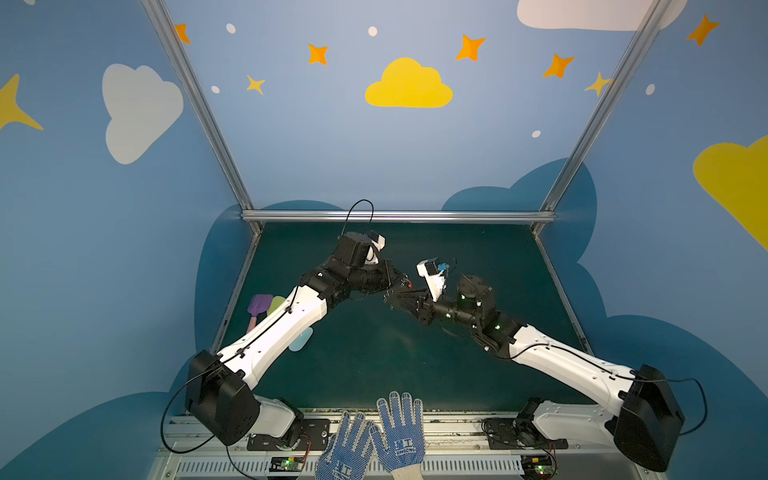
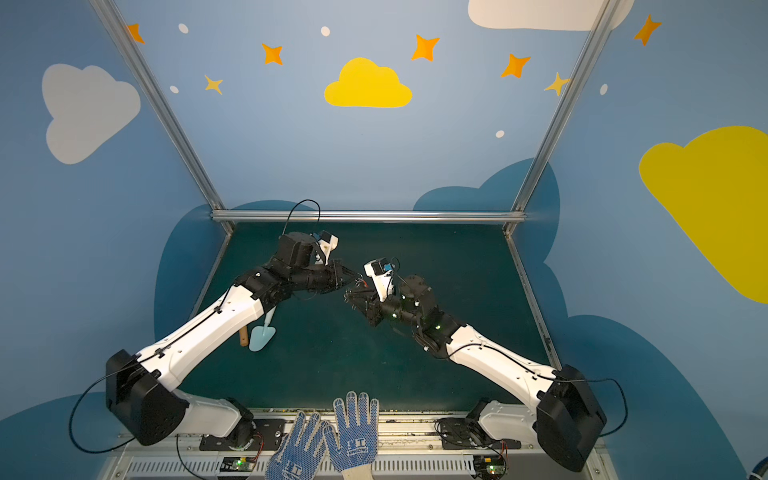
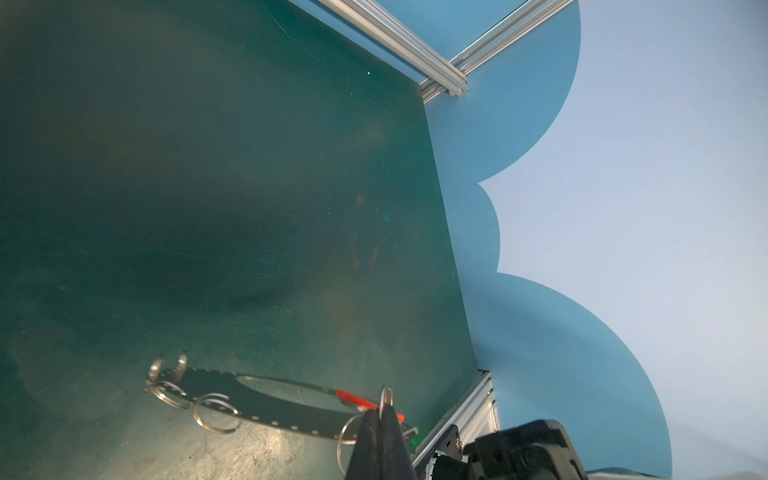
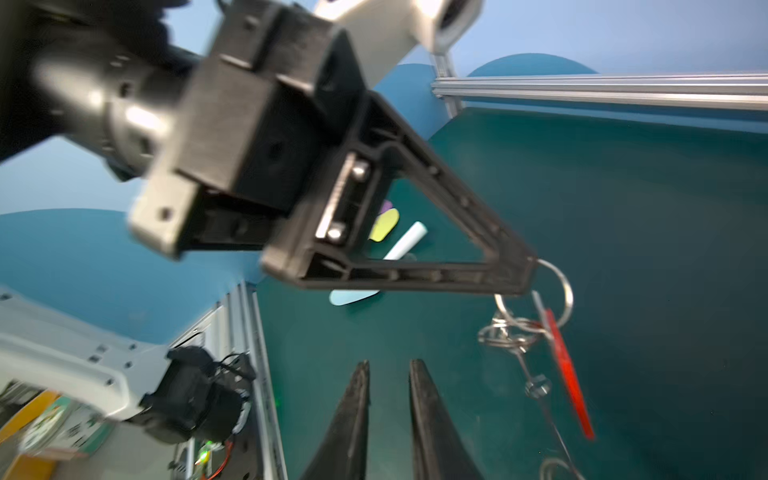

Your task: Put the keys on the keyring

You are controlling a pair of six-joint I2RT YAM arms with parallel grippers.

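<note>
1. your left pincer (image 3: 380,415) is pressed together on a wire split ring (image 3: 386,398) of the keyring (image 3: 270,412); the ring's loop pokes out past the black tips.
2. your right pincer (image 4: 389,365) stands slightly apart, with only the green mat (image 4: 623,208) showing between its tapered black fingers. it grips nothing and sits just beside the left one, near the middle of the table.
3. the keyring hangs from the left tips, and the keys (image 3: 353,400) lie against its plate right beside them.
4. the silver key blade is hard to make out: the right wrist view gives only a thin bright sliver above the red tag (image 4: 569,374). you cannot tell whether it is threaded onto a ring.
5. in both top views the whole bundle is a dark tangle with one red speck, and the plate cannot be picked out.
6. the right wrist view is blurred, and the left arm's black housing fills much of it.
7. the plate is flat dark grey metal with a large oval hole and tiny holes along its rim. several wire rings cluster at its far end.
8. the tag is a narrow, flat strip of bright red plastic.
9. the pastel toy shovels (image 1: 261,306) lie partly hidden under the left arm.
</note>
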